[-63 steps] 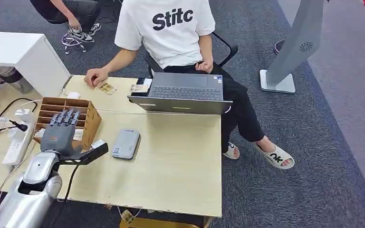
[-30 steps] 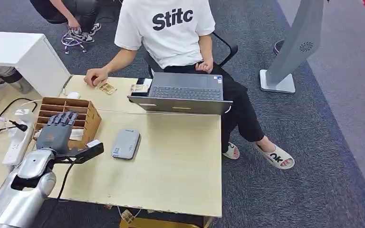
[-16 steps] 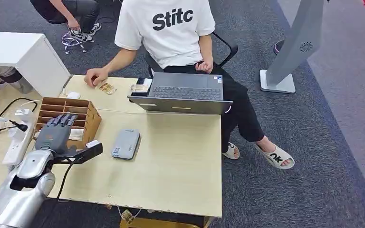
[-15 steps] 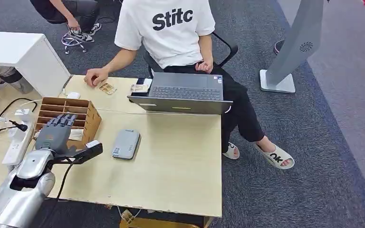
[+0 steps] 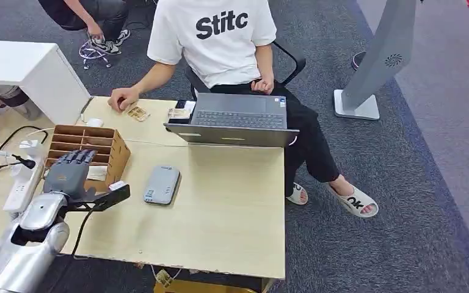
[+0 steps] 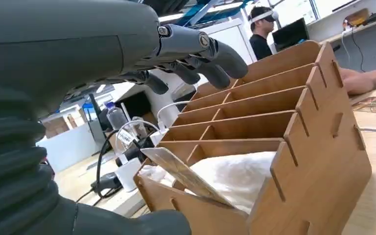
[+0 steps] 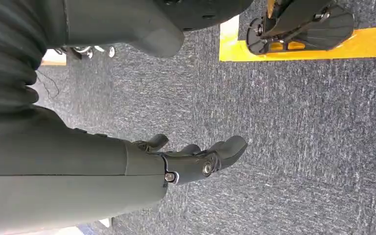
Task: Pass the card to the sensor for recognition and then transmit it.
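Slowly drawn back toward the robot's own body over the last two seconds: left hand (image 5: 67,174), fingers (image 6: 210,58) spread and lightly bent, nothing pinched, now hovering over the nearest compartment of the wooden slotted organizer (image 5: 117,152) rather than over its middle rows. Only a small shift, with no contact made yet. Still leaning in that nearest compartment against a white wad of padding, tilted and untouched: the card (image 6: 186,174), just below the fingertips as seen from the left wrist. Probably a lining-up for the pick, so task judged barely begun, with grasp, reading and hand-over all still ahead. Unmoved on the tabletop (image 5: 220,207), just beside the organizer on the right: the grey card sensor (image 5: 161,184), close enough for a short carry once the card is gripped. Likewise unchanged beyond it: open laptop (image 5: 238,119) and seated person, one hand (image 5: 122,97) resting at the far edge, likely the receiver. Hanging at the side over dark carpet: right hand (image 7: 196,164), fingers loosely parted, holding nothing. Next need, by this reading: a lower reach and a thumb-and-finger pinch on the card's raised edge.
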Controlling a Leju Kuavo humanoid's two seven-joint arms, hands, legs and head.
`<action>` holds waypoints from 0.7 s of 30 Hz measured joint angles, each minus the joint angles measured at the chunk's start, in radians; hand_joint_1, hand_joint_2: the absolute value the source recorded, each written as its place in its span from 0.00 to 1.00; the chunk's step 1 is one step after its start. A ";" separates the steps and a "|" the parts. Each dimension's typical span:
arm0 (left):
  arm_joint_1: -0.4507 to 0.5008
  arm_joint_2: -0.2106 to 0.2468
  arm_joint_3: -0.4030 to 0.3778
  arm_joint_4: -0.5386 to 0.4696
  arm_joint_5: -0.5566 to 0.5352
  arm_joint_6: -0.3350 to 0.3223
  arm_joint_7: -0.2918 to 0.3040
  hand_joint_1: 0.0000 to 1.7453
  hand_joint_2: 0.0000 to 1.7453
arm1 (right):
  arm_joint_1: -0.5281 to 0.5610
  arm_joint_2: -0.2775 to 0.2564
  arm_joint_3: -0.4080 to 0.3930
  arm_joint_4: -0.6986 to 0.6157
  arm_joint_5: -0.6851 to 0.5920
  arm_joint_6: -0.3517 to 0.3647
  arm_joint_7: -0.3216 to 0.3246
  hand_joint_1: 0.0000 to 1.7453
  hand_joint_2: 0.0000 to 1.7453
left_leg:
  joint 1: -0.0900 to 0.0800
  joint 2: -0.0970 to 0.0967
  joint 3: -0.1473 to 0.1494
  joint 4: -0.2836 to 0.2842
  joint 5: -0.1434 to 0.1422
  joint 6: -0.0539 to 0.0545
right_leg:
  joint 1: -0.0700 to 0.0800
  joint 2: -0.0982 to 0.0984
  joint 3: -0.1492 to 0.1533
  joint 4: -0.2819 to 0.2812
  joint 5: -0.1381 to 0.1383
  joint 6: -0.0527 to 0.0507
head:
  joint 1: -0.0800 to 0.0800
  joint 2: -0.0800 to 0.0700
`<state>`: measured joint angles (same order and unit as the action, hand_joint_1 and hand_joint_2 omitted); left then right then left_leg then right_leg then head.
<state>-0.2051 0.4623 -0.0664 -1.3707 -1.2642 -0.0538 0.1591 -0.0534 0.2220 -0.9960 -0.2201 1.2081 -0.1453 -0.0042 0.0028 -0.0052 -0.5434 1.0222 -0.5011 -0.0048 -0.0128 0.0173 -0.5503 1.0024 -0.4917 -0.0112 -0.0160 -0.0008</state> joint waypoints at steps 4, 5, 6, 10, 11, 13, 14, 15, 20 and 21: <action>0.005 0.002 0.000 0.006 0.000 -0.001 0.001 0.19 1.00 | 0.000 0.000 -0.001 0.000 0.003 0.000 0.000 0.00 1.00 | 0.000 0.000 0.000 0.000 0.000 0.000 | 0.000 0.000 0.000 0.000 0.000 0.000 | 0.000 0.000; 0.006 0.003 0.000 0.009 0.000 -0.001 0.001 0.19 1.00 | 0.000 0.000 -0.001 0.000 0.005 0.000 0.000 0.00 1.00 | 0.000 0.000 0.000 0.000 0.000 0.000 | 0.000 0.000 0.000 0.000 0.000 0.000 | 0.000 0.000; 0.007 0.003 0.000 0.012 0.000 -0.002 0.001 0.19 1.00 | 0.000 0.000 -0.001 0.000 0.006 0.000 0.000 0.00 1.00 | 0.000 0.000 0.000 0.000 0.000 0.000 | 0.000 0.000 0.000 0.000 0.000 0.000 | 0.000 0.000; 0.010 0.003 0.000 0.026 -0.008 -0.003 0.011 0.19 1.00 | 0.000 0.000 -0.002 0.000 0.009 0.000 0.001 0.00 1.00 | 0.000 0.000 0.000 0.000 0.000 0.000 | 0.000 0.000 0.000 0.000 0.000 0.000 | 0.000 0.000; 0.010 0.003 0.000 0.029 -0.012 -0.003 0.017 0.19 1.00 | 0.000 0.000 -0.003 0.000 0.009 0.000 0.002 0.00 1.00 | 0.000 0.000 0.000 0.000 0.000 0.000 | 0.000 0.000 0.000 0.000 0.000 0.000 | 0.000 0.000; 0.010 0.003 0.000 0.038 -0.016 -0.003 0.019 0.19 1.00 | 0.000 0.000 -0.003 0.000 0.011 0.000 0.004 0.00 1.00 | 0.000 0.000 0.000 0.000 0.000 0.000 | 0.000 0.000 0.000 0.000 0.000 0.000 | 0.000 0.000; 0.011 0.003 0.000 0.041 -0.017 -0.003 0.019 0.18 1.00 | 0.000 0.000 -0.003 0.000 0.011 0.000 0.004 0.00 1.00 | 0.000 0.000 0.000 0.000 0.000 0.000 | 0.000 0.000 0.000 0.000 0.000 0.000 | 0.000 0.000; 0.011 0.003 0.000 0.045 -0.018 -0.003 0.019 0.20 1.00 | 0.000 0.000 -0.003 0.000 0.012 0.000 0.005 0.00 1.00 | 0.000 0.000 0.000 0.000 0.000 0.000 | 0.000 0.000 0.000 0.000 0.000 0.000 | 0.000 0.000; 0.011 0.003 0.000 0.066 -0.026 0.003 0.024 0.89 1.00 | 0.000 0.000 -0.003 0.000 0.018 0.000 0.007 0.00 1.00 | 0.000 0.000 0.000 0.000 0.000 0.000 | 0.000 0.000 0.000 0.000 0.000 0.000 | 0.000 0.000; 0.011 0.003 0.000 0.071 -0.031 0.008 0.028 0.89 1.00 | 0.000 0.000 -0.003 0.000 0.019 0.001 0.007 0.00 1.00 | 0.000 0.000 0.000 0.000 0.000 0.000 | 0.000 0.000 0.000 0.000 0.000 0.000 | 0.000 0.000</action>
<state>-0.1940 0.4650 -0.0664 -1.2993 -1.2951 -0.0454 0.1873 -0.0534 0.2220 -0.9987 -0.2201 1.2268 -0.1446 0.0027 0.0028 -0.0054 -0.5434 1.0222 -0.5010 -0.0048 -0.0128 0.0171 -0.5502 1.0024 -0.4917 -0.0112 -0.0160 -0.0008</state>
